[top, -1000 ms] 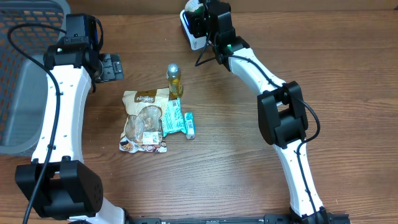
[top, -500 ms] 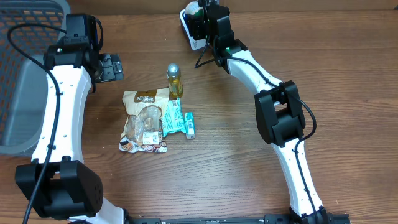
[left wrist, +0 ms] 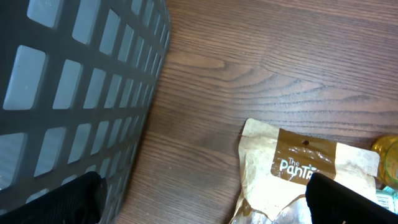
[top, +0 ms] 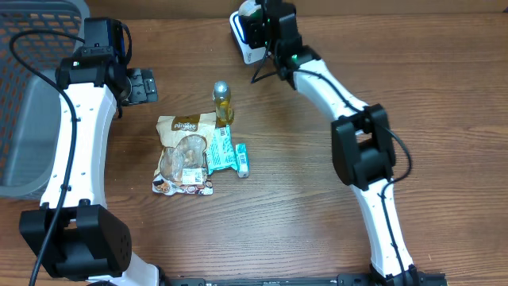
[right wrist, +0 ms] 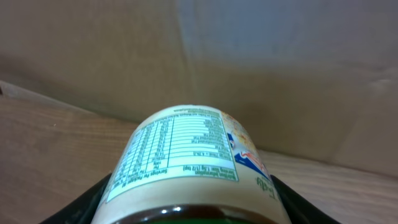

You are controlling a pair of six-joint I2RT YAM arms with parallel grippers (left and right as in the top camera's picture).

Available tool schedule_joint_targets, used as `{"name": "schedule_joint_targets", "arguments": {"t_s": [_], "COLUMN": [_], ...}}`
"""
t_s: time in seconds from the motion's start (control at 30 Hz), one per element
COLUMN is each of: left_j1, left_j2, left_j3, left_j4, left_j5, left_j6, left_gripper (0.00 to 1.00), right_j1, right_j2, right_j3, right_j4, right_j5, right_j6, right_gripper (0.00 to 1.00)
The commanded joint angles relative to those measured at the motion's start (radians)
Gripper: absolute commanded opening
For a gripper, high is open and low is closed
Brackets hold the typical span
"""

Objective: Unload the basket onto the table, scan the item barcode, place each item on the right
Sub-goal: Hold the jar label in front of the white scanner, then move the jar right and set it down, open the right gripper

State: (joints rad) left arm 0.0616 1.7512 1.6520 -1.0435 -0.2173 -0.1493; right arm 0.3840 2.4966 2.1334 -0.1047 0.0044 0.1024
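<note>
My right gripper point(top: 259, 22) is at the table's far edge, shut on a jar point(right wrist: 186, 162) with a cream nutrition label and a green lid point(top: 250, 9). The jar fills the gap between the black fingers point(right wrist: 81, 208) in the right wrist view, its label facing the camera. No barcode is visible on the showing side. A white device with a blue edge point(top: 238, 36), seemingly the scanner, sits right beside the jar. My left gripper point(top: 141, 85) hangs open and empty next to the basket, its fingers point(left wrist: 74, 199) spread wide above bare wood.
A grey mesh basket point(top: 32, 95) stands at the left. Mid-table lie a brown snack bag point(top: 184, 155), a small bottle of yellow liquid point(top: 223, 103) and a teal packet point(top: 226, 151). The bag point(left wrist: 298, 174) lies under my left gripper's right finger.
The right arm swayed slightly left and back right with the jar still held. The left arm has not moved.
</note>
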Motion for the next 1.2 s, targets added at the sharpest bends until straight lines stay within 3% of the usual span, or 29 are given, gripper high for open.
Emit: {"name": "schedule_joint_targets", "arguments": {"t_s": [0.0, 0.13, 0.2, 0.43, 0.5, 0.67, 1.0, 1.17], "left_j1": [0.01, 0.01, 0.01, 0.01, 0.01, 0.01, 0.01, 0.01], "left_j2": [-0.012, -0.012, -0.012, -0.012, -0.012, -0.012, -0.012, -0.012], "left_j3": [0.021, 0.021, 0.021, 0.021, 0.021, 0.021, 0.021, 0.021], "left_j4": [0.002, 0.002, 0.002, 0.002, 0.002, 0.002, 0.002, 0.002], "left_j5": [0.001, 0.001, 0.001, 0.001, 0.001, 0.001, 0.001, 0.001], "left_j6": [0.015, 0.015, 0.015, 0.015, 0.015, 0.015, 0.015, 0.015], "left_gripper": [1.0, 0.99, 1.0, 1.0, 1.0, 1.0, 1.0, 1.0], "right_j1": [-0.043, -0.075, -0.11, -0.236, -0.269, -0.346, -0.455, -0.46], "right_j2": [-0.219, -0.296, -0.333, -0.338, -0.338, -0.338, -0.338, -0.338], "right_j3": [0.013, 0.013, 0.013, 0.005, -0.027, -0.151, -0.38, -0.383], "right_j4": [-0.14, -0.423, -0.649, -1.133, -1.197, -1.236, -1.153, -1.164], "right_j5": [0.006, 0.006, 0.006, 0.006, 0.006, 0.006, 0.006, 0.006], "right_j6": [0.002, 0.016, 0.104, 0.217, 0.216, 0.23, 0.264, 0.261], "right_gripper": [0.32, 0.29, 0.29, 0.38, 0.4, 0.43, 0.53, 0.86]}}
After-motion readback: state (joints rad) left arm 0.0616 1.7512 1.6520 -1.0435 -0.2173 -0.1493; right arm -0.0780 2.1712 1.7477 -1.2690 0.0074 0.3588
